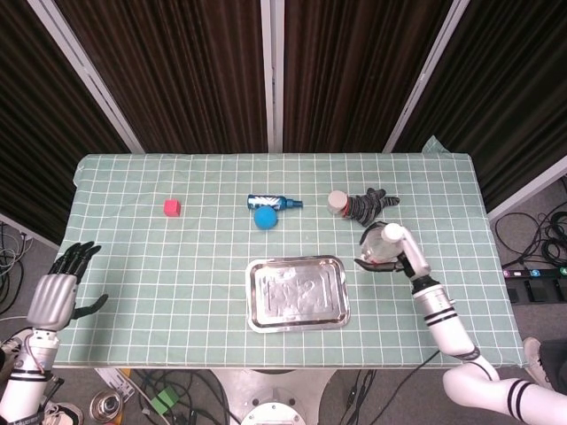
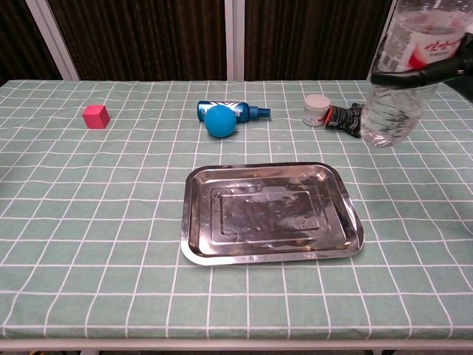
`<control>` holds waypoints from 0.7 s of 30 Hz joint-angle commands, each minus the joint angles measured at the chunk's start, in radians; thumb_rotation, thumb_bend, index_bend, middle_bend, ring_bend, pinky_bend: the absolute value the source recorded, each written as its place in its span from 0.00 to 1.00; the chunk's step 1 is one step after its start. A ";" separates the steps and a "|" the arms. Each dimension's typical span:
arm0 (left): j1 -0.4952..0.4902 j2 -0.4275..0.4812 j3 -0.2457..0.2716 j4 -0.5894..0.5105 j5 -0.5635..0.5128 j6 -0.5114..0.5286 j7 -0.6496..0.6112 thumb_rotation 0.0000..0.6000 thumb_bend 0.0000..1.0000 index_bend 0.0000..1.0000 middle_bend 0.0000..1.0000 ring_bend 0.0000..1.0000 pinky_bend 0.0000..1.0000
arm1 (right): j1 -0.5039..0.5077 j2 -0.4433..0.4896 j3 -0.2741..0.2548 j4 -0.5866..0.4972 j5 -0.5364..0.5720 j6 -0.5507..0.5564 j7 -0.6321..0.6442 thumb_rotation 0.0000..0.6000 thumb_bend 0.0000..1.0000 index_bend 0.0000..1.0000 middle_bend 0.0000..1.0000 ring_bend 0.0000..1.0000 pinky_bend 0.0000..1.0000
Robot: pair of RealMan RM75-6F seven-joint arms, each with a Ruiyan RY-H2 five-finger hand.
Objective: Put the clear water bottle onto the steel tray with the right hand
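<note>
The clear water bottle (image 1: pixel 376 248) with a red-and-white label stands upright in the grip of my right hand (image 1: pixel 401 247). It is off the tray, to the right of the tray's far right corner. In the chest view the bottle (image 2: pixel 399 96) hangs above the cloth at the upper right, with dark fingers (image 2: pixel 415 74) wrapped around its middle. The steel tray (image 1: pixel 253 297) lies bare at the table's front centre, and the chest view shows its rim (image 2: pixel 191 222). My left hand (image 1: pixel 58 289) hangs off the table's left edge, fingers spread, holding nothing.
A white jar (image 2: pixel 318 110) and a dark glove (image 2: pixel 346 119) lie just behind the bottle. A blue ball (image 2: pixel 219 121) and a blue spray bottle (image 2: pixel 238 110) sit behind the tray. A red cube (image 2: pixel 95 116) is at the far left.
</note>
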 commanded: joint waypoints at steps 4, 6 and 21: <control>-0.006 -0.003 0.017 0.004 0.011 -0.022 0.003 1.00 0.24 0.16 0.18 0.09 0.19 | -0.064 0.073 -0.011 0.009 -0.006 0.038 0.051 1.00 0.09 0.70 0.58 0.39 0.44; -0.009 -0.004 0.015 0.001 0.015 -0.020 0.011 1.00 0.24 0.16 0.18 0.09 0.19 | -0.042 0.042 -0.036 -0.005 -0.052 0.020 0.037 1.00 0.09 0.70 0.58 0.39 0.44; 0.021 -0.003 0.011 0.008 -0.008 0.012 0.001 1.00 0.24 0.16 0.18 0.09 0.19 | 0.108 -0.215 -0.019 0.096 -0.013 -0.122 -0.051 1.00 0.09 0.70 0.58 0.39 0.44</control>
